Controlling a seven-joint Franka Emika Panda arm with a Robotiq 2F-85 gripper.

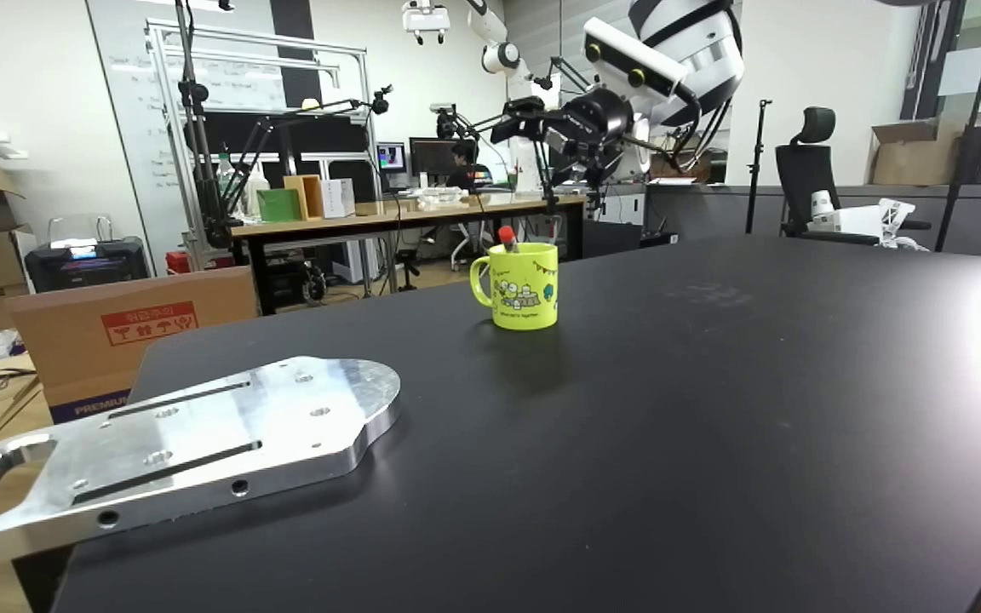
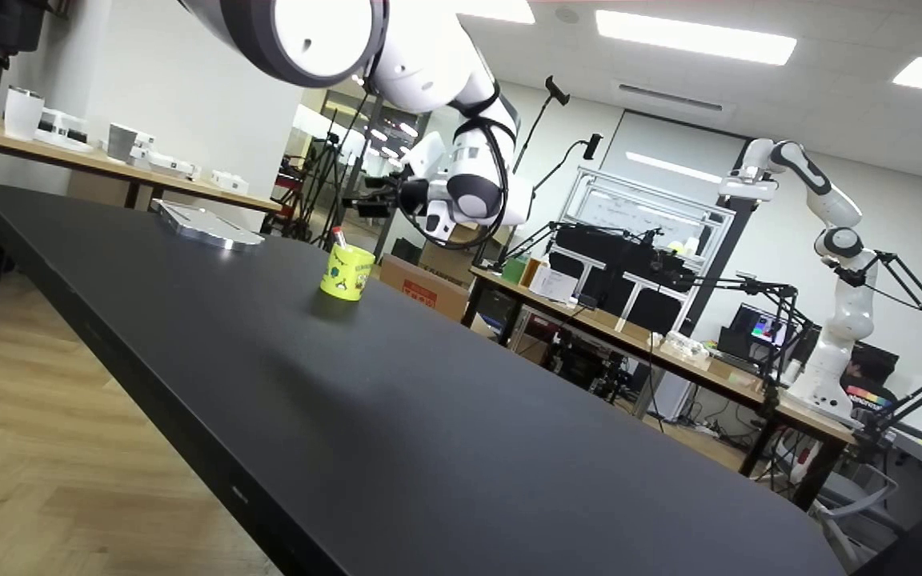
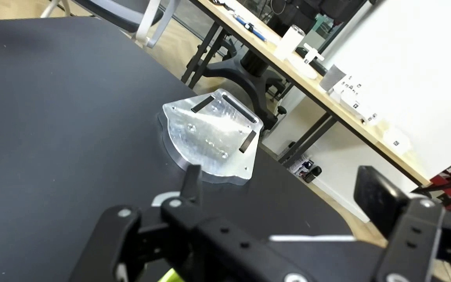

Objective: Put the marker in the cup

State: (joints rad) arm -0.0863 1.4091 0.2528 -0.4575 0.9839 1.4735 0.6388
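Observation:
The yellow-green cup (image 1: 526, 294) stands upright on the black table, with its handle showing on one side. It also shows in an exterior view (image 2: 346, 274), and a sliver of the cup (image 3: 170, 277) shows at the bottom edge of the wrist view. The red marker (image 1: 507, 236) stands in the cup with its red end above the rim, also in an exterior view (image 2: 338, 236); its lower part is hidden by the cup wall. My gripper (image 3: 285, 190) is open with nothing between its fingers. The gripper (image 2: 369, 197) is raised above the table, higher than the cup and apart from it.
A silver metal plate (image 1: 226, 426) lies near the edge of the black table (image 1: 669, 409), also in the wrist view (image 3: 213, 137). A cardboard box (image 1: 133, 340) stands beyond the table edge. A wooden bench (image 2: 589, 312) stands further off.

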